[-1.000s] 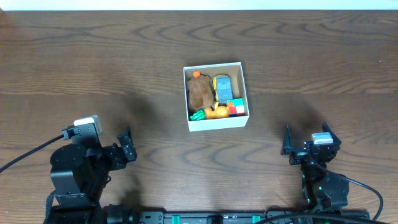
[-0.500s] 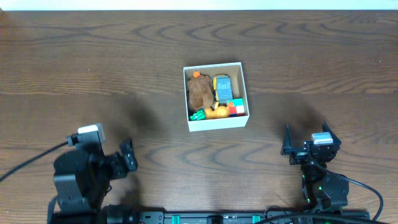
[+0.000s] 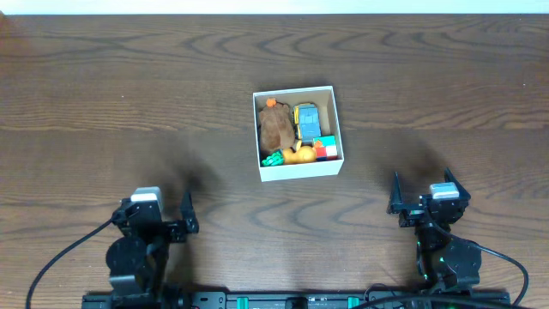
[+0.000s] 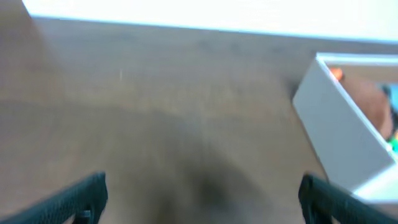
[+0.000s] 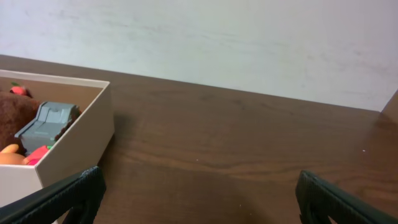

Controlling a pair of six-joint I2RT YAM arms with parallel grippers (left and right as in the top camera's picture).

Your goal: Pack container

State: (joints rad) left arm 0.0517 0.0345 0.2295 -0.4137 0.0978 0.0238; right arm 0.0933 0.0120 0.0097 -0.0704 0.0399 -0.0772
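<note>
The container (image 3: pixel 300 168), a square white cardboard box with low walls, is being carried by the dark wooden bench (image 3: pixel 129 86) and is standing flat on it. Several small toys are being held inside the container: a brown plush (image 3: pixel 274 127) is lying along its left wall, a blue and yellow toy vehicle (image 3: pixel 307 120) is resting just beside the plush toward the far right corner, and a green piece (image 3: pixel 273 159), an orange piece (image 3: pixel 300 155) and a multicoloured cube (image 3: pixel 324 148) are being lined up along the near wall. The left claw (image 3: pixel 156 215) is being kept well apart from the container, on its near left side, with its fingers spread wide and nothing being gripped between them; in the left wrist view, which is blurred, only bare bench is being framed by the left claw (image 4: pixel 202 202), and the container (image 4: pixel 339 140) is being seen off to the right of it. The right claw (image 3: pixel 422 193) is being kept well apart from the container on its near right side, likewise spread wide and empty. In the right wrist view the right claw (image 5: pixel 199 199) is being held over bare bench, while the container (image 5: pixel 74 140) is being seen at the left edge with the plush (image 5: pixel 15 115) and the toy vehicle (image 5: pixel 46 124) showing above its wall.
</note>
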